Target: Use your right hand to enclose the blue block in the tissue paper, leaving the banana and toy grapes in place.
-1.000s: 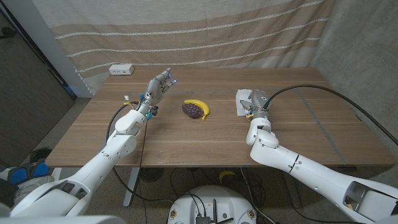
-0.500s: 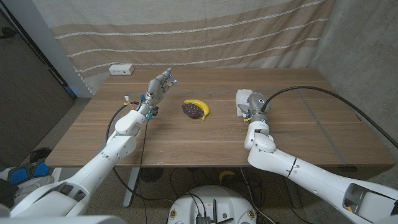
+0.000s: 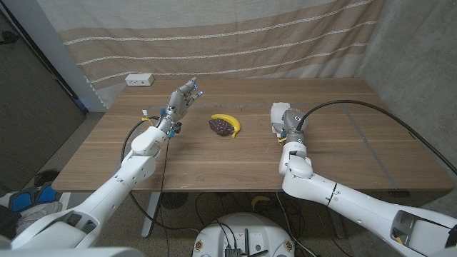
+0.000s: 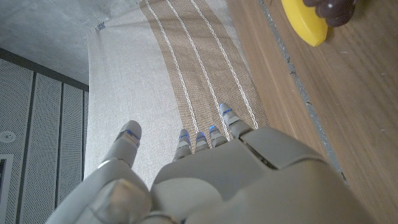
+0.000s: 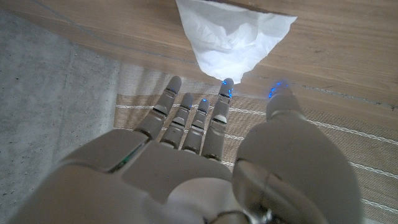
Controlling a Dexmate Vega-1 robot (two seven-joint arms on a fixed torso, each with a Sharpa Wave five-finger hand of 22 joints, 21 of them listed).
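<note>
- The tissue paper (image 5: 233, 34) sits on the wooden table (image 3: 214, 160) just beyond our right hand (image 3: 288, 118), crumpled into a loose mound with a pointed corner aimed at our fingertips (image 5: 227, 84).
- We can't see the blue block anywhere. Our guess is it's under that mound, but honestly we can't tell.
- Our right hand holds nothing, with the fingers stretched out straight and slightly apart, stopping just short of the paper.
- Our left hand (image 3: 183, 96) is raised off the table, fingers spread, nothing in it.
- Handling-wise, we reckon the tissue is feather-light, floppy and easy to tear, so it'll slide or bunch up before it folds neatly. The block, if it's in there, should be stiff and hold its shape.
- Best place to grab is probably that loose corner or a free edge, pinched lightly and folded over, rather than pressing down on the middle.
- The banana (image 3: 230, 121) and the toy grapes (image 3: 221, 126) sit touching each other mid-table, well away from the tissue, so little risk of bumping them.
- No brands, labels or readable writing on anything we can see.
</note>
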